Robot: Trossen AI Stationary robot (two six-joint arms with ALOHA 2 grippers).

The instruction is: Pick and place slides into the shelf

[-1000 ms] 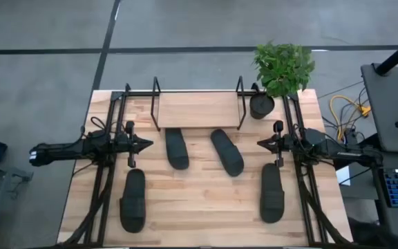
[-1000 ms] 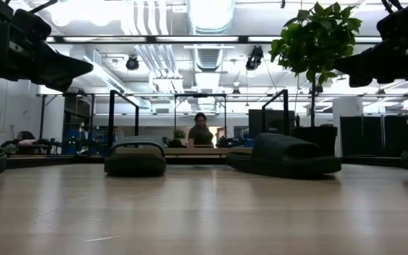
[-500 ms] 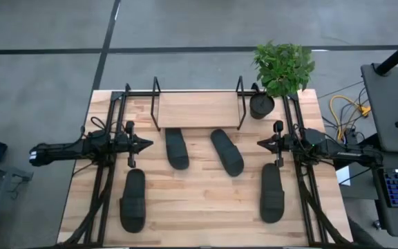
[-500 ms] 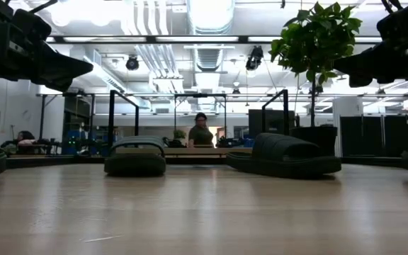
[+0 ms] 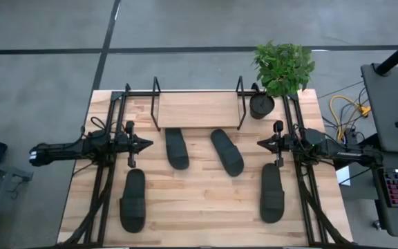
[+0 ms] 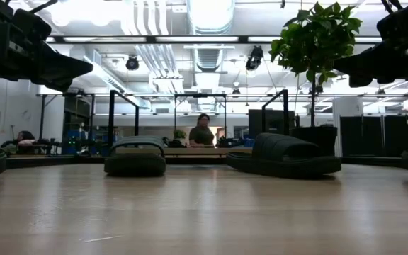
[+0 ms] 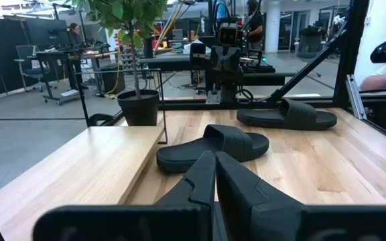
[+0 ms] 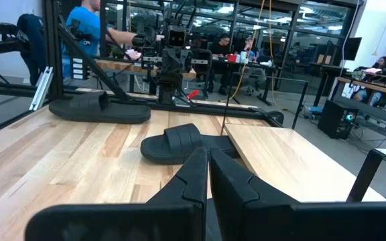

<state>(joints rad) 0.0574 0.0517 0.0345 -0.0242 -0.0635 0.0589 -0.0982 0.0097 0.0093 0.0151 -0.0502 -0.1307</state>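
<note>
Slides [image 5: 176,148] lie flat on the table [image 5: 206,207], none on the shelf [image 5: 197,109]; they look light, rubbery and flexible, best pinched at the strap. Left gripper [image 5: 146,144] and right gripper [image 5: 262,143] hover closed, empty

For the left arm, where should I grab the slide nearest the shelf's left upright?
Take that slide by its wide strap, coming straight down from above with the left gripper beside it. It lies flat, sole down, lengthwise toward the shelf, so the raised strap is probably the easiest part to pinch.
</note>
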